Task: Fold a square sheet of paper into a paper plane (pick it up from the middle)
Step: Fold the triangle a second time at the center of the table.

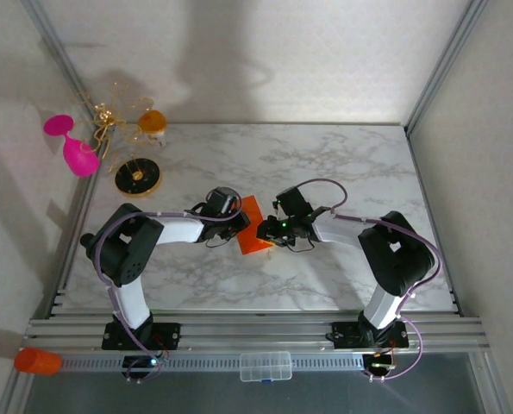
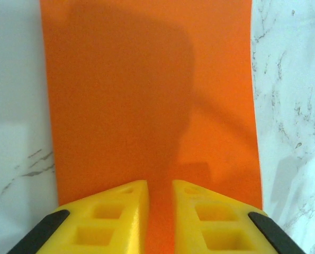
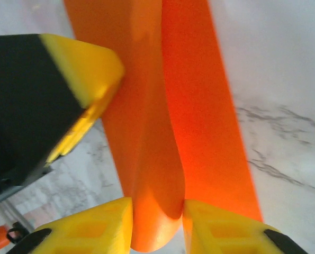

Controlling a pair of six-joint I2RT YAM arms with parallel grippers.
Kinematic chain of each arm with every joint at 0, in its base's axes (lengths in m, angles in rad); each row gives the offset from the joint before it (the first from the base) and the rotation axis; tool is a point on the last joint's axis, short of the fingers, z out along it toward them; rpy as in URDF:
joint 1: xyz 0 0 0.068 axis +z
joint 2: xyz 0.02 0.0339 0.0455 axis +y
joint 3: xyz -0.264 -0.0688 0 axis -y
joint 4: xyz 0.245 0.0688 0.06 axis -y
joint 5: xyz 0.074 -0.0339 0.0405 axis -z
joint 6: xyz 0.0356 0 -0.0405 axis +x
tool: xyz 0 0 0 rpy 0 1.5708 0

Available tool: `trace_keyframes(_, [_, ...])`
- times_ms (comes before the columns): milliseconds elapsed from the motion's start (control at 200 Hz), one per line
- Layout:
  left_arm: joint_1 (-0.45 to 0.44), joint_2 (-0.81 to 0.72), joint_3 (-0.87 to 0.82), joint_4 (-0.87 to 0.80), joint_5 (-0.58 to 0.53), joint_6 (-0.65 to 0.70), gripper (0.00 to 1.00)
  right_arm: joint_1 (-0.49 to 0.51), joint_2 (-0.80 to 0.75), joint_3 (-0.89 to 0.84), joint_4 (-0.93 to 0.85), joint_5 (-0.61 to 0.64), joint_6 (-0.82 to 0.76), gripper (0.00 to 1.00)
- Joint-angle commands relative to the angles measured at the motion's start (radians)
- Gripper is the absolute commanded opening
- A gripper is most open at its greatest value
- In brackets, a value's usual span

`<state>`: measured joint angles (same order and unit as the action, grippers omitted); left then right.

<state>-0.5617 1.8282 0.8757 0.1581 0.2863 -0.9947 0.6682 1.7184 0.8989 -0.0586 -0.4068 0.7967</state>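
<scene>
paper: the square sheet of paper (image 1: 253,226) lies mid-table on the marble table (image 1: 351,164), between the two grippers. It reads as a strip, not a full square, with one long flap lifted (a fold under way, I judge).
left gripper: the left gripper (image 2: 160,209) sits low at one end of the flat orange layer. Its fingers (image 2: 120,214) are nearly together, with orange showing in the thin slot between them. Cannot tell if they pinch the paper or only press on it.
left role: likely an anchor, so the sheet does not slide while the other side is turned. In the right wrist view its fingertip (image 3: 96,66) is at the paper's edge.
right gripper: the right gripper (image 3: 157,225) is opening its fingers (image 3: 221,233) around the curled flap, which bulges between them and touches both.
right role: lets go of the flap over the flat layer so its edge can be laid across.
step: mid-fold, crease not pressed yet.
risk: thin paper may buckle at the pinch, or the flap may slip and land skewed.
</scene>
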Motion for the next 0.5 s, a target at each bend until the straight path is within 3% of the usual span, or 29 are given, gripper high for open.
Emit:
trace_keyframes(0, [-0.006,0.072,-0.035,-0.126,-0.073,0.022,0.21,0.004,0.003,-0.012,0.082,-0.067,-0.01,0.34])
trace_keyframes(496, [-0.004,0.075,-0.041,-0.122,-0.079,0.044,0.18,-0.051,0.088,0.001,0.183,-0.133,-0.093,0.39])
